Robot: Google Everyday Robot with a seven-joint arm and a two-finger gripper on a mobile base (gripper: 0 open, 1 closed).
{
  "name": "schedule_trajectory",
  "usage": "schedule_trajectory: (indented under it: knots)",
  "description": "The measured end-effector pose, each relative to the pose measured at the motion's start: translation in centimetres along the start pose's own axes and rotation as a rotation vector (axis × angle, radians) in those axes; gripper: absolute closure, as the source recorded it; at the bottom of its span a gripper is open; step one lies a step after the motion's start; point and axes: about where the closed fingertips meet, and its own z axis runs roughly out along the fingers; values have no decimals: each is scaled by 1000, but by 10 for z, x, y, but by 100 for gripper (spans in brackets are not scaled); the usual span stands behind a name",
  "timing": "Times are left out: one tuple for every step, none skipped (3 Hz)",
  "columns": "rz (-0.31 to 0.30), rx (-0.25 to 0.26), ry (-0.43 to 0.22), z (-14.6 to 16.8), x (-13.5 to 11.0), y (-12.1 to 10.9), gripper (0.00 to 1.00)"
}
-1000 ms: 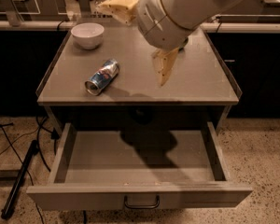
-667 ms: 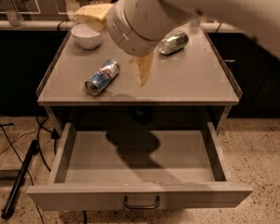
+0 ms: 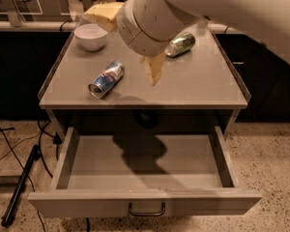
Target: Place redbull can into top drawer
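The redbull can (image 3: 106, 79), blue and silver, lies on its side on the left part of the grey cabinet top (image 3: 198, 88). The top drawer (image 3: 145, 199) below is pulled fully out, its inside bare and its dark bar handle (image 3: 147, 210) at the front centre. My gripper (image 3: 122, 50) hangs over the cabinet top, just right of and above the can, not touching it. It is open and empty: one cream finger (image 3: 153, 69) points down at the top, the other (image 3: 102, 13) sticks out to the left.
A white bowl (image 3: 91, 36) stands at the back left of the top. A greenish-silver can (image 3: 180, 44) lies at the back right, partly behind my arm. Dark cabinets flank the unit. Cables and a black rod (image 3: 19, 187) lie on the floor at left.
My arm and gripper have moved left across the cabinet top, toward the redbull can, uncovering the greenish-silver can. The cans, bowl and drawer have not moved.
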Motion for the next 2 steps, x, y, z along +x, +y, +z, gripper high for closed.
schedule_trajectory:
  knots:
    - [-18, -13, 34, 16, 5, -3, 0]
    - [-61, -33, 74, 43, 12, -12, 0]
